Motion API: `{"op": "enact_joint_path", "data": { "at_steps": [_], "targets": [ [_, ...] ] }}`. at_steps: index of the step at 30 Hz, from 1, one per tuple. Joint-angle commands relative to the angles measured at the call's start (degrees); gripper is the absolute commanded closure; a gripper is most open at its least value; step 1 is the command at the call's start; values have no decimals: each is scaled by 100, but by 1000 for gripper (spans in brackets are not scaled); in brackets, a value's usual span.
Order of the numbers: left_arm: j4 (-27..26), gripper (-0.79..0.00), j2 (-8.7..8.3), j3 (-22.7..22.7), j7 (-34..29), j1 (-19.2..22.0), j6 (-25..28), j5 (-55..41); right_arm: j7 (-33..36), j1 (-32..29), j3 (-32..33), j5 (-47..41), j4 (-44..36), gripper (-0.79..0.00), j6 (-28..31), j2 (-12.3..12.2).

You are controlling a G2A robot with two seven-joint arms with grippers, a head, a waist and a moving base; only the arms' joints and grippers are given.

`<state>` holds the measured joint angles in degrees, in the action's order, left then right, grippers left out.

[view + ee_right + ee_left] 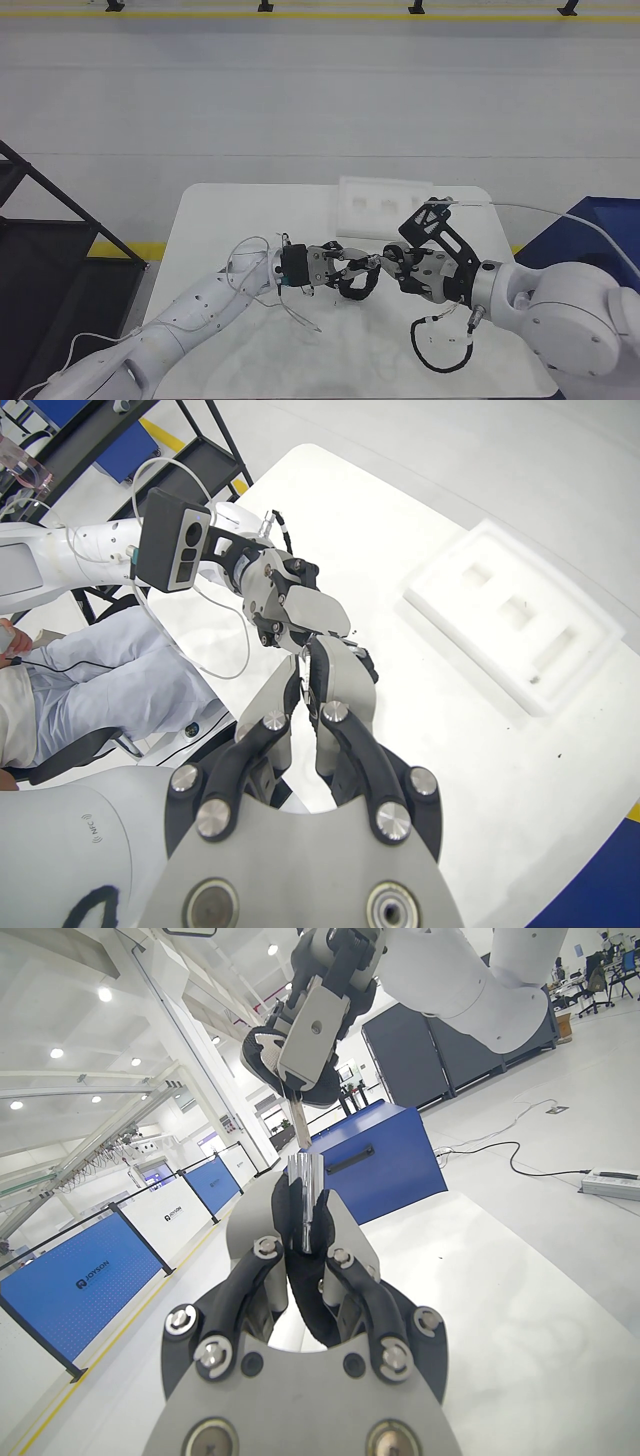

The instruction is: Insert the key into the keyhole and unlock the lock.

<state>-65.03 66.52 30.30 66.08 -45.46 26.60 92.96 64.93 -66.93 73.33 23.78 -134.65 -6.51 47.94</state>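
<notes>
**Just short of the lock: key tip and chrome end face to face**

Starting on the left, we see the left pincer [305,1215] closed to a narrow gap around the lock [303,1178]. Its black-padded fingers press on both sides of the chrome cylinder. The lock stands out past the fingertips, with its free end pointing away from the pincer and toward the other arm. Something black sits deeper between the fingers, and we cannot tell whether it is part of the lock.

Just off that free end hangs the key [299,1122], its blade aimed roughly along the line of the cylinder. We see a sliver of air between the blade's tip and the chrome rim, so the two are apart. We cannot make out the keyhole itself.

Further right, the right pincer [294,1087] is pinched nearly shut on the key's head, with the blade jutting out beyond its fingertips. The two pincers meet tip to tip above the white tabletop [450,760]. Well apart from either pincer, a white foam tray [515,625] with three rectangular recesses lies flat on the tabletop.
</notes>
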Motion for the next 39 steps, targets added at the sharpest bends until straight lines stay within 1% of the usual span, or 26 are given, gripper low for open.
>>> {"op": "enact_joint_path", "data": {
  "at_steps": [1, 18, 39],
  "targets": [
    [-7, 0, 5, 27, -5, -16, 12, 20, -27, -15, 2, 6, 0, 0, -2, 2],
    [-17, 0, 71, 224, 28, -129, 146, 140, -159, -147, 63, -131, 0, 0, -6, 15],
    [16, 0, 150, 427, 159, -232, 269, 195, -233, -255, 49, -57, 0, 0, -95, 32]
  ]
}}
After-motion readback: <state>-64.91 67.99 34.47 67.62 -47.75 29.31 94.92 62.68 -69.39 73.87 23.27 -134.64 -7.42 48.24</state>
